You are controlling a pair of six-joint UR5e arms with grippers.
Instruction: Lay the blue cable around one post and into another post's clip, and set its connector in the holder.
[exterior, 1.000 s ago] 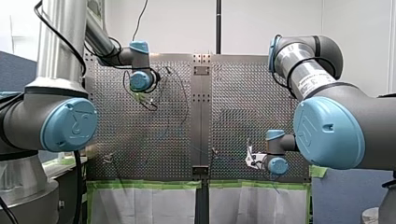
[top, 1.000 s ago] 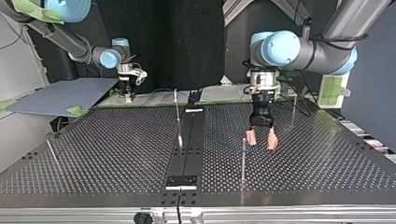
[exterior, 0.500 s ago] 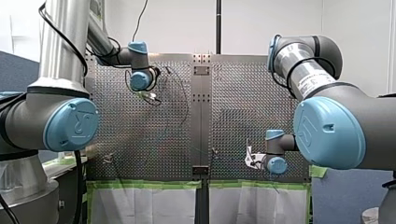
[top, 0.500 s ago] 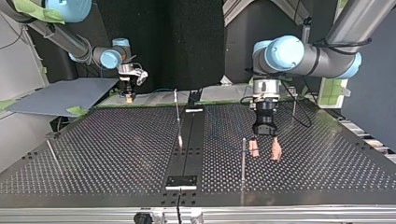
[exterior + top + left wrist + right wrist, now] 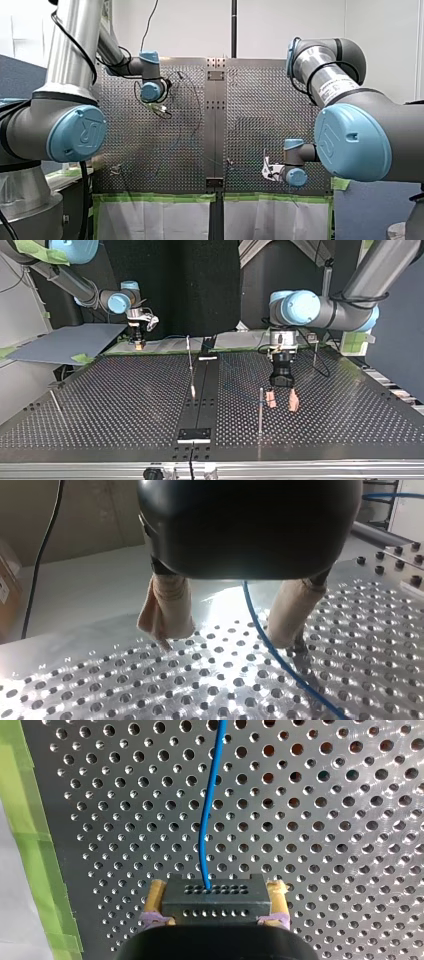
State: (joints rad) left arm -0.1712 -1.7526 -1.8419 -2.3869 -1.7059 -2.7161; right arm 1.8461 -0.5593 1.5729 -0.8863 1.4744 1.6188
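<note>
clamping the connector (image 5: 216, 906) — right gripper (image 5: 217, 889)

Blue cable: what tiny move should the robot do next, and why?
Probably close my left jaws on the blue cable. My right jaws hold the black connector, and in the left wrist view the cable runs between the open beige pads, low over the perforated table, not gripped there.

I lose the blue cable (image 5: 264, 641) behind my left gripper (image 5: 223, 634)'s housing; my right gripper (image 5: 217, 889) covers the connector (image 5: 215, 904)'s near end.
</note>
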